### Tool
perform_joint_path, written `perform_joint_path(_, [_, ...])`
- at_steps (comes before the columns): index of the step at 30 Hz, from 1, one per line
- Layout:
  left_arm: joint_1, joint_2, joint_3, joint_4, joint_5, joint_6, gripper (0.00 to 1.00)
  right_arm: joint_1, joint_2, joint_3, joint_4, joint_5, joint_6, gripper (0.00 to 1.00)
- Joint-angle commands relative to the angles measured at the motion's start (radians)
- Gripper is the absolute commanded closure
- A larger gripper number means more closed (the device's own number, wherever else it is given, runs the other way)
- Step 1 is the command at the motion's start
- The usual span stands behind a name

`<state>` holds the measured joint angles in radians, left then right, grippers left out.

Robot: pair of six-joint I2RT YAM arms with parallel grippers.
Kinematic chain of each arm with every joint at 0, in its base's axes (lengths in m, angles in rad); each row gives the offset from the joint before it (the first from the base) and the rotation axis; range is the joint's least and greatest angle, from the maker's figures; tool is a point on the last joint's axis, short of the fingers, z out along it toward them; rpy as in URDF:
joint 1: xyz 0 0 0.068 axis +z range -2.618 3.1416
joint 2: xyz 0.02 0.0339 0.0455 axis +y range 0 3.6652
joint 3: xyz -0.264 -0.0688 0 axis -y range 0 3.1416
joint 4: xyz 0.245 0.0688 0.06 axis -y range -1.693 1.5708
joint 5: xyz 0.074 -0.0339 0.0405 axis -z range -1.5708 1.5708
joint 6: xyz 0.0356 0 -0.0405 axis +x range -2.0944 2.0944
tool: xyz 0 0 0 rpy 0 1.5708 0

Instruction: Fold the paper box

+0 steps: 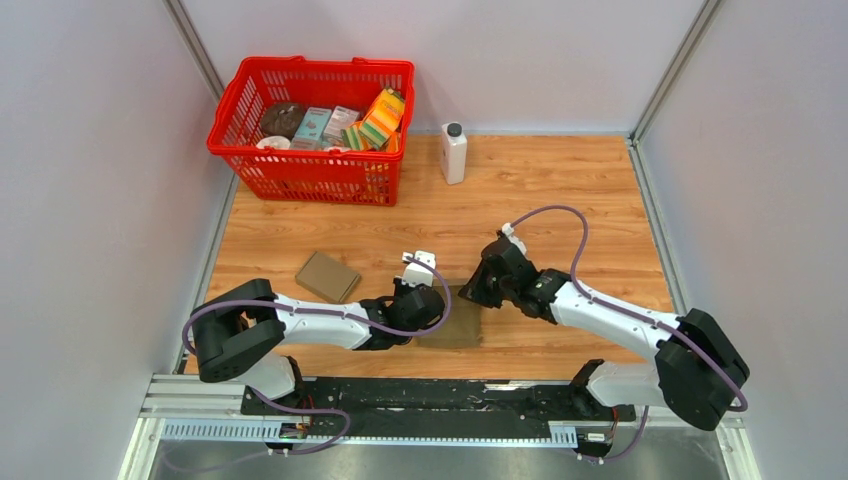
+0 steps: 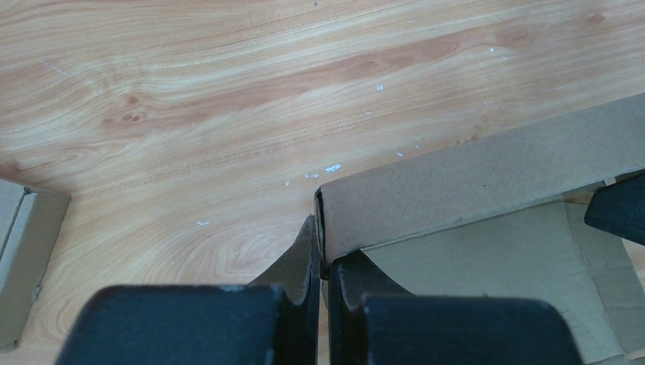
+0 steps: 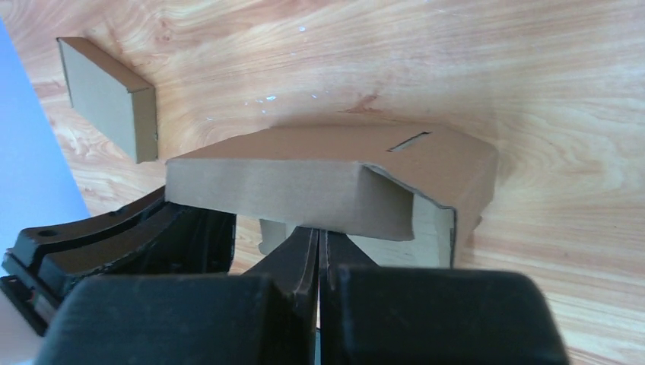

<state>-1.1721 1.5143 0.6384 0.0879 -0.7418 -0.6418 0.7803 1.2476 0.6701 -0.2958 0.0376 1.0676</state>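
Well out from the near side of the red basket [image 1: 320, 178], and somewhat to its right, the paper box [image 1: 462, 326] lay on the wooden table [image 1: 570, 200]. It was only partly formed: one long wall stood up from the flat base, and a panel with a slot joined that wall along its top edge. The left gripper [image 2: 322, 275] reached the box from the end lying below the basket, its jaws almost together and pinching the end edge of the raised wall. The right gripper [image 3: 318, 257] met the box from the end farther from the basket, jaws pressed fully together, tips at the foot of the wall. Whether any cardboard was caught between them could not be told. A flat, closed cardboard box [image 1: 327, 276] lay nearer the basket, straight out from its near side. A white bottle [image 1: 453, 152] stood upright just right of the basket, which held assorted packets.
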Motion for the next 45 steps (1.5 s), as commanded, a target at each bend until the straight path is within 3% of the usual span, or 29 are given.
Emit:
perform_joint_path(1, [-0.009, -0.019, 0.003, -0.004, -0.001, 0.008, 1.0, 0.011, -0.042, 0.054, 0.078, 0.007, -0.111, 0.99])
perform_joint_path(5, [-0.009, -0.025, 0.0, -0.004, 0.001, 0.008, 1.0, 0.039, -0.152, 0.033, -0.141, 0.079, -0.319, 0.72])
perform_joint_path(8, [-0.009, -0.02, -0.003, 0.004, -0.002, 0.01, 1.0, 0.037, -0.247, 0.003, -0.299, 0.175, -0.374, 0.62])
perform_joint_path(10, [-0.011, -0.017, 0.0, -0.002, -0.005, 0.01, 1.0, 0.036, -0.306, -0.023, -0.306, 0.221, -0.411, 0.53])
perform_joint_path(14, [-0.009, -0.017, -0.003, -0.007, -0.004, 0.008, 1.0, 0.031, -0.295, -0.037, -0.237, 0.261, -0.489, 0.46])
perform_joint_path(18, [-0.009, -0.022, 0.0, -0.016, -0.004, 0.005, 1.0, 0.031, -0.179, 0.006, -0.195, 0.24, -0.526, 0.44])
perform_joint_path(21, [-0.011, -0.022, 0.003, -0.017, -0.007, 0.007, 1.0, 0.031, -0.11, 0.022, -0.154, 0.236, -0.54, 0.46])
perform_joint_path(23, [-0.011, -0.017, 0.007, -0.02, -0.008, 0.01, 1.0, 0.031, -0.065, 0.031, -0.134, 0.219, -0.532, 0.52])
perform_joint_path(32, [-0.009, -0.009, 0.014, -0.019, -0.008, 0.013, 1.0, 0.034, -0.002, 0.092, -0.1, 0.134, -0.436, 1.0])
perform_joint_path(39, [-0.009, -0.011, 0.021, -0.017, -0.005, 0.019, 1.0, 0.036, -0.011, 0.149, -0.163, 0.049, -0.258, 1.0])
perform_joint_path(45, [-0.011, -0.016, 0.023, -0.008, 0.001, 0.022, 1.0, 0.034, 0.032, 0.099, -0.011, -0.022, -0.032, 1.0])
